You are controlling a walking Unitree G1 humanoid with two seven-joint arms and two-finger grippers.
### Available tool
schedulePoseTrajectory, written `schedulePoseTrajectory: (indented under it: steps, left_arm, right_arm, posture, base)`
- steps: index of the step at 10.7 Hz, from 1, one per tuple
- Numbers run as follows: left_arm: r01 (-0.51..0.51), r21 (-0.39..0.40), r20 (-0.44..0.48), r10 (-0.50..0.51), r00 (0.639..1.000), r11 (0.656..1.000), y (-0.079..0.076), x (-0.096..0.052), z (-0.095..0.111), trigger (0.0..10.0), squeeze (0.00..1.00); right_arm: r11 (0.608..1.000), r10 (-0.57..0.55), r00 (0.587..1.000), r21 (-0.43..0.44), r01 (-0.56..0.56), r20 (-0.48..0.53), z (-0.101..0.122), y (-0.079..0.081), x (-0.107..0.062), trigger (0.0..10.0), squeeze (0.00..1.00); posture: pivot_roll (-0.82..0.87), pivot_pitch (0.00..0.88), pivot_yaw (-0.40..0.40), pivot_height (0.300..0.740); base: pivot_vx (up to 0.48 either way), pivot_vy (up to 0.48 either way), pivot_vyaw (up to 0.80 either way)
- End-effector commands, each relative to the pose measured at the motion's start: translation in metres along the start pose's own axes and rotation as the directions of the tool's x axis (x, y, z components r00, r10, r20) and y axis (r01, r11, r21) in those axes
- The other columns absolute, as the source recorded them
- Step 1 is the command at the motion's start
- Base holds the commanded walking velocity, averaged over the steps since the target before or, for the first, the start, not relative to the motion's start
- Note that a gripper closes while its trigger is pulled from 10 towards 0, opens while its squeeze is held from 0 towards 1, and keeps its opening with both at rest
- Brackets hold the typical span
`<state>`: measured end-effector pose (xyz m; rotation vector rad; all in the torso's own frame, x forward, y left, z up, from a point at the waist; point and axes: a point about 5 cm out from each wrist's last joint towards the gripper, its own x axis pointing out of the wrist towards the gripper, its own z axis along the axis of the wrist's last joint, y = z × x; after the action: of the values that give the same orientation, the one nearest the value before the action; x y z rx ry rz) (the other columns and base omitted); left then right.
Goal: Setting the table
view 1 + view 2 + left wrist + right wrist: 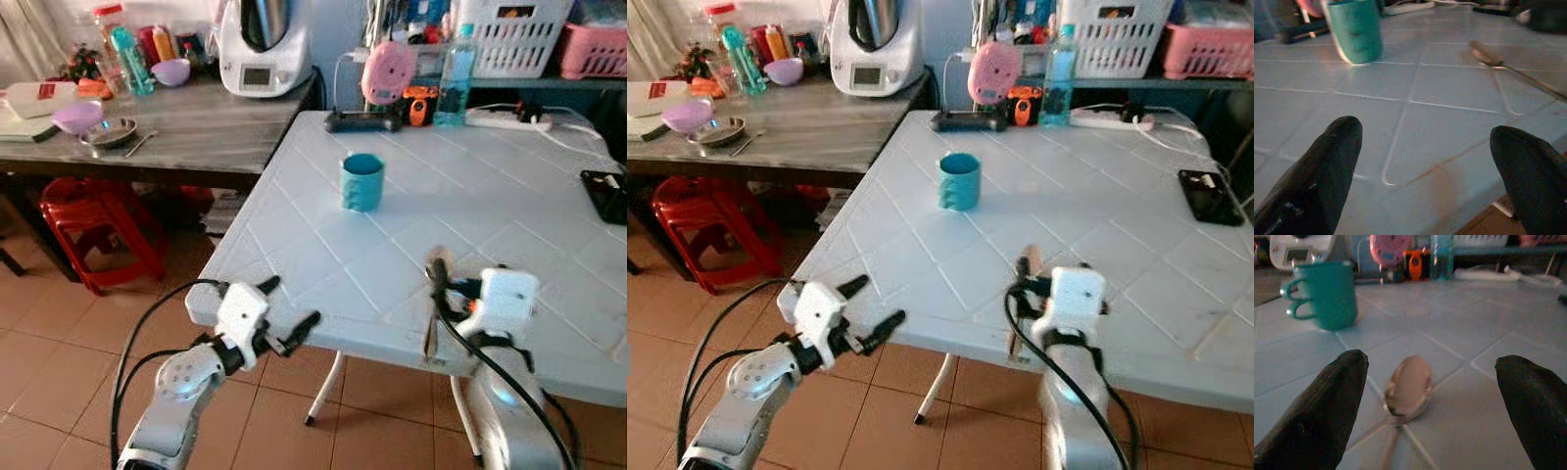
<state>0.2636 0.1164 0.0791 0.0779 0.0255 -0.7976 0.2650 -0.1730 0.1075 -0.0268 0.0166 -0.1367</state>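
A teal mug (361,181) stands upright near the middle of the white plastic table (509,211). A metal spoon (1407,387) lies flat on the table near its front edge, bowl towards the mug. My right gripper (1431,360) is open low over the table, one black finger on each side of the spoon, touching nothing. My left gripper (286,305) is open and empty at the table's front left corner, level with the edge. From the left wrist the mug (1354,29) and spoon (1489,57) lie ahead on the tabletop.
A grey counter (196,132) adjoins the table on the left, carrying bowls, bottles and a white appliance (263,44). A red stool (93,220) stands under it. At the table's back are a pink fan (389,70), a bottle (454,78) and a power strip; a black phone (1205,196) lies right.
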Motion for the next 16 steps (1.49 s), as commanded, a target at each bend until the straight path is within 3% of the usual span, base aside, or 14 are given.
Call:
schedulePoseTrajectory:
  steps: [1, 9, 10, 11, 16]
  left_arm:
    - [0.008, 0.01, -0.001, -0.008, 1.0, 1.0, 0.004, 0.0, 0.003, 10.0, 0.0]
    - [0.138, 0.023, -0.011, -0.138, 0.99, 0.99, -0.004, 0.0, 0.003, 10.0, 0.0]
    - [0.138, 0.031, -0.012, -0.137, 0.99, 0.99, -0.002, 0.0, 0.004, 10.0, 0.0]
    - [0.139, 0.032, -0.012, -0.138, 0.99, 0.99, 0.001, 0.0, 0.006, 10.0, 0.0]
    - [0.189, 0.011, -0.023, -0.189, 0.982, 0.982, 0.0, -0.001, 0.006, 10.0, 0.0]
  right_arm:
    - [1.0, 0.012, 0.999, 0.024, -0.011, -0.029, -0.003, 0.004, 0.001, 10.0, 0.0]
    - [0.993, 0.089, 0.961, 0.096, -0.065, -0.261, -0.031, 0.025, 0.005, 10.0, 0.0]
    - [0.992, 0.092, 0.956, 0.107, -0.064, -0.278, -0.033, 0.026, 0.004, 7.7, 0.0]
    - [0.991, 0.102, 0.947, 0.119, -0.069, -0.305, -0.036, 0.025, 0.004, 0.0, 0.0]
    - [0.993, 0.103, 0.905, 0.089, -0.073, -0.414, -0.044, 0.023, 0.008, 0.0, 0.0]
  posture:
    - [0.04, 0.002, 0.087, 0.74]
    - [0.05, 0.009, 0.084, 0.74]
    - [0.04, 0.009, 0.085, 0.74]
    - [0.04, 0.009, 0.087, 0.74]
    - [0.05, 0.012, 0.091, 0.74]
  base:
    - [0.0, 0.0, 0.0]
    - [0.0, 0.0, 0.0]
    - [0.0, 0.0, 0.0]
    - [0.0, 0.0, 0.0]
    - [0.0, 0.0, 0.0]
